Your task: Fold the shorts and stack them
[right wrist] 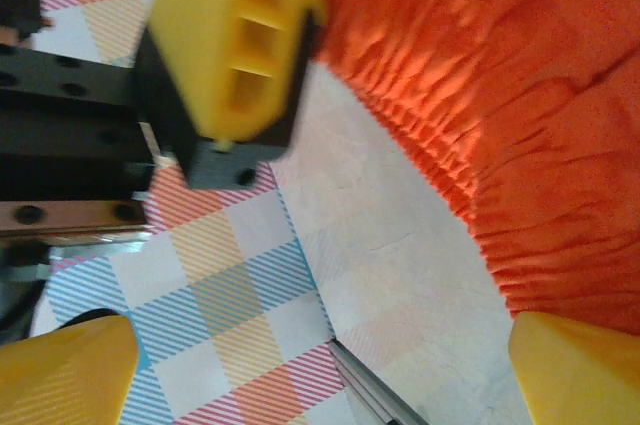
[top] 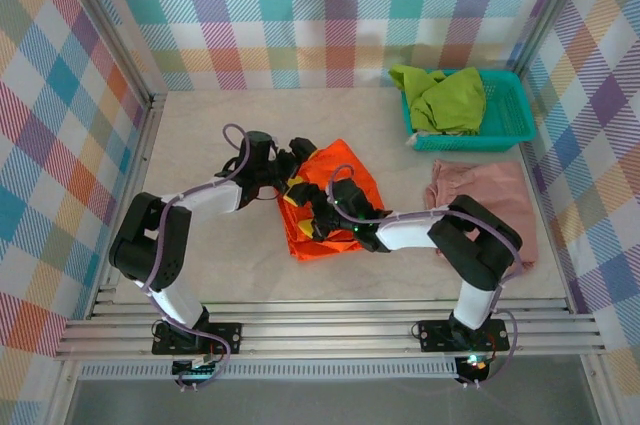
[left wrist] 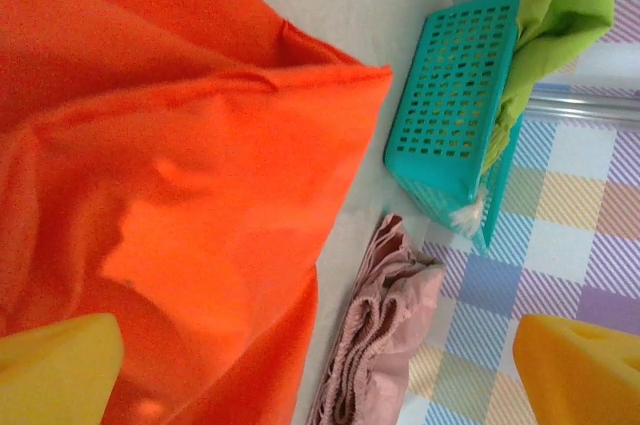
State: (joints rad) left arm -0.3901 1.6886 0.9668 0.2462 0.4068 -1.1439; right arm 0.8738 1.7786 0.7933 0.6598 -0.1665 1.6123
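The orange shorts (top: 340, 195) lie flat in the middle of the table, partly folded. My left gripper (top: 296, 173) stands open at their upper left edge, and its wrist view looks across the orange cloth (left wrist: 170, 175) with nothing between the yellow fingers (left wrist: 55, 370). My right gripper (top: 312, 223) is open at the shorts' left edge. In its wrist view the gathered orange waistband (right wrist: 500, 75) lies beside bare table, between the fingertips (right wrist: 580, 370). The pink shorts (top: 485, 207) lie folded at the right. The lime green shorts (top: 445, 97) sit in the basket.
A teal mesh basket (top: 500, 120) stands at the back right, seen also from the left wrist as the basket (left wrist: 450, 115) beside the pink shorts (left wrist: 385, 335). Checked walls enclose the table on three sides. A metal rail (top: 330, 330) runs along the near edge.
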